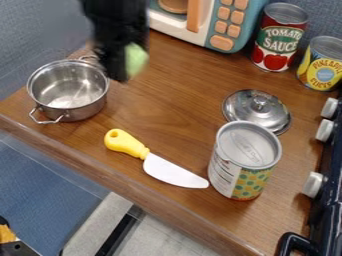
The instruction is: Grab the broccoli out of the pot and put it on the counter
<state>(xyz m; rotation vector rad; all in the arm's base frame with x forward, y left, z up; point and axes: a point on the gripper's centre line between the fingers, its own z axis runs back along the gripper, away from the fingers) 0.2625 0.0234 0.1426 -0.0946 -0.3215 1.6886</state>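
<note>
Clamped broccoli (pixel 136 59) in the jaws of the gripper (pixel 119 77), out of the pot (pixel 72 114)

Judged the lift done, the set-down to come. Called next, by estimate, for a short carry right, a lowering onto bare counter (pixel 163 97) between pot and lid (pixel 259 106), then a release.

Logged left to right: pot of thin, polished steel, round, with looped wire handles; black gripper, near the pot's right rim; broccoli as a rounded, pale green lump at the jaws' right side, texture too blurred to read. Found next a toy knife (pixel 175 171), smooth yellow handle, blunt white blade, flat on brown-grained counter; behind, a toy microwave (pixel 230 27), teal and cream, with rounded orange buttons. Recorded farther right an upright dotted-label can (pixel 244 162), just before the shiny, domed lid; then cylindrical red-labelled can (pixel 279 37) and yellow-labelled can (pixel 322 64); last, pale knobs (pixel 313 185) on a black stove (pixel 328 205).
</note>
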